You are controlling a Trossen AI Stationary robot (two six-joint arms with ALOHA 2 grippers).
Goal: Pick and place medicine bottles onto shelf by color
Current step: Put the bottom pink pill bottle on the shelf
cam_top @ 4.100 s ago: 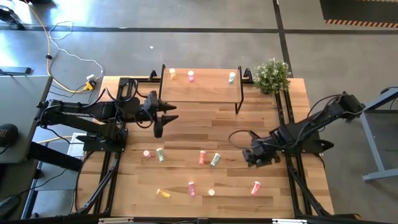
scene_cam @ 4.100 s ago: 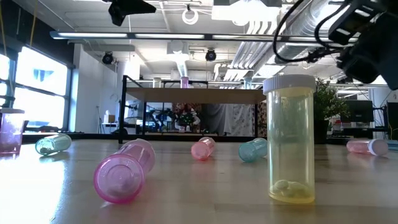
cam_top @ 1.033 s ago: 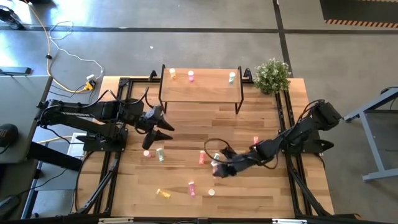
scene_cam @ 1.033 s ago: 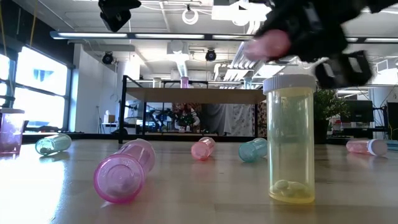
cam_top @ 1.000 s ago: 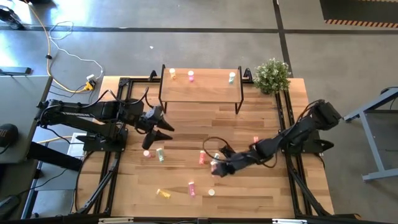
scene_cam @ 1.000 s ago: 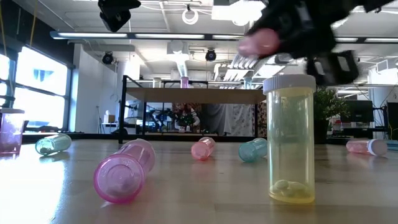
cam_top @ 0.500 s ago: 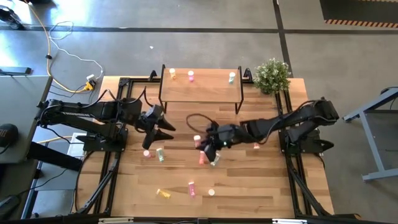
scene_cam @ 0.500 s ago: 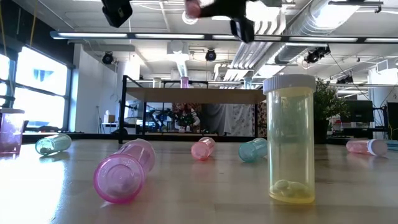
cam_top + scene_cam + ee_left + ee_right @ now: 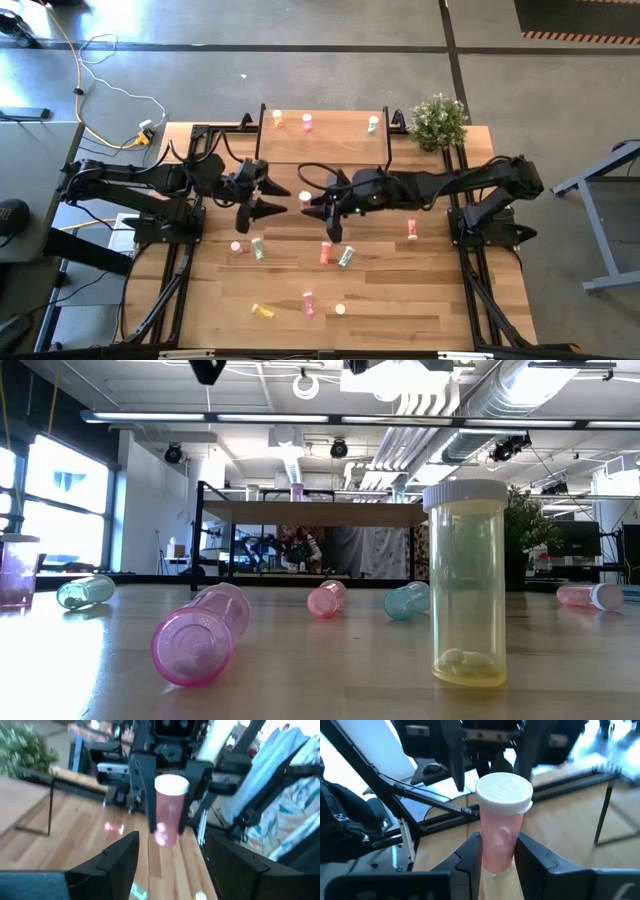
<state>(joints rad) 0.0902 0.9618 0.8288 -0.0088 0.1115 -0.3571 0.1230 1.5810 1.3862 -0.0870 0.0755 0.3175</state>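
From above, both grippers meet just in front of the shelf (image 9: 322,137): the right gripper (image 9: 308,197) clenches a pink bottle (image 9: 304,195), and the left gripper (image 9: 281,198) is spread wide facing it. Right wrist view: fingers (image 9: 470,852) squeezing the pink bottle.
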